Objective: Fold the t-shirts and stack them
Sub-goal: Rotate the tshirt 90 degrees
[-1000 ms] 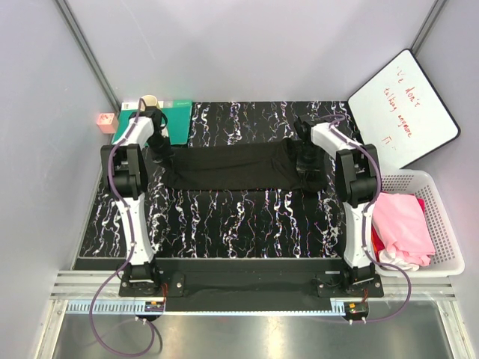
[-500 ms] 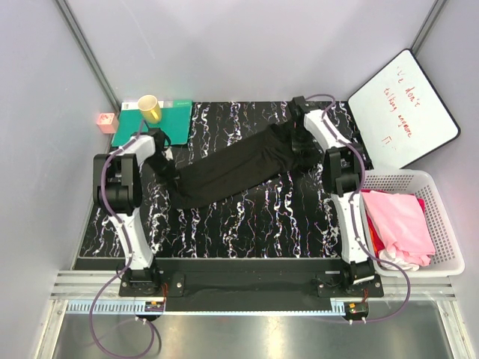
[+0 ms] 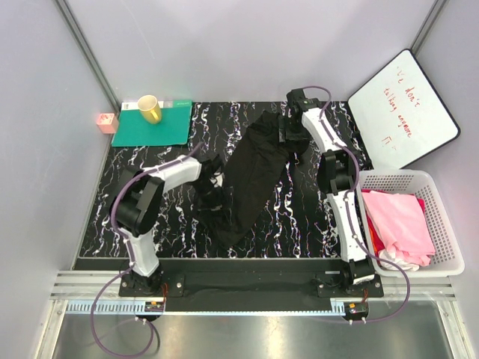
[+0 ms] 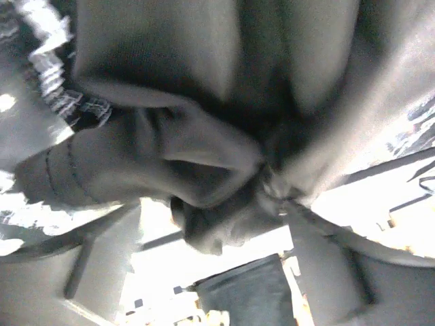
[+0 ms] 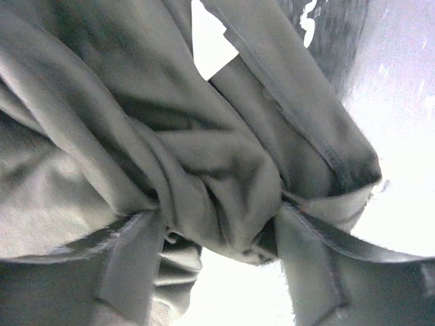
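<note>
Soft, light and limp, the black t-shirt (image 3: pixel 251 176) lies in a slanted strip left of the basket (image 3: pixel 443 200) — left gripper (image 3: pixel 211 182) and right gripper (image 3: pixel 281 130) both spread-jawed, bunched cloth loose between their fingers — so it is probably best pinched at hem corners.

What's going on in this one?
Two robot arms are handling a black t-shirt over the marbled table. It runs in a slanted, crumpled band from the right gripper at the far side to the left gripper nearer the front. In both wrist views the jaws stand apart with cloth bunched across them. The shirt is not folded yet. In the basket on the right lie pink and white shirts.
</note>
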You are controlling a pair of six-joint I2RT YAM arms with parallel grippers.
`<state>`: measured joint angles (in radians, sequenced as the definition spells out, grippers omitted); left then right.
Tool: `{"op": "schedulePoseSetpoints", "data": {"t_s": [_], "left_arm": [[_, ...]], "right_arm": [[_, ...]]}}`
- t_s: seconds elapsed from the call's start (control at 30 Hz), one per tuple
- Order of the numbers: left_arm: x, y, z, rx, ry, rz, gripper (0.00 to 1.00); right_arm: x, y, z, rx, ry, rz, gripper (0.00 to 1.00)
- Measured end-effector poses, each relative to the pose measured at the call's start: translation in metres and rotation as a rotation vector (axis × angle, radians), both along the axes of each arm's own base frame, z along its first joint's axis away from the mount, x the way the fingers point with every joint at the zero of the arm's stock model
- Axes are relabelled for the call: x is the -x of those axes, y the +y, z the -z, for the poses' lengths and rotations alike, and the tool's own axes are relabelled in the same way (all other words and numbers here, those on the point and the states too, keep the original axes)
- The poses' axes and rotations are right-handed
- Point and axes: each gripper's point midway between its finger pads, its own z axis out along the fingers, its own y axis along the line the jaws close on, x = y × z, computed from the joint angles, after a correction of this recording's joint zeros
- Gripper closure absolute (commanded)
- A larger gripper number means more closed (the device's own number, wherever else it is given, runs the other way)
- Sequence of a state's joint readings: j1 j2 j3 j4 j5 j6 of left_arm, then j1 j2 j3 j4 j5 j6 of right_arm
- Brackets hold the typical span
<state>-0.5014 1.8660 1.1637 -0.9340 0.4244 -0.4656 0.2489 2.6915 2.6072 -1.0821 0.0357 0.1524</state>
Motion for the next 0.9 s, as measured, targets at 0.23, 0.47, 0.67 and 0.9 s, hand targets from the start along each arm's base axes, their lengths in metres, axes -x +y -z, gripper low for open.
{"op": "schedulePoseSetpoints", "data": {"t_s": [0.23,0.47,0.67,0.9], "left_arm": [[-0.061,0.008,-0.067,-0.040,-0.264,0.032,0.01],[-0.094,0.022,-0.105,-0.085,-0.434,0.087,0.01],[-0.126,0.036,-0.074,-0.158,-0.380,0.111,0.01],[-0.164,0.038,-0.066,-0.169,-0.406,0.109,0.01]], "right_arm": [[0.028,-0.011,-0.028,0.034,0.027,-0.021,0.00],[0.054,-0.021,-0.132,0.008,-0.122,0.003,0.00],[0.080,-0.034,-0.144,-0.036,-0.104,0.094,0.04],[0.085,-0.053,-0.063,-0.068,0.097,0.201,0.00]]}}
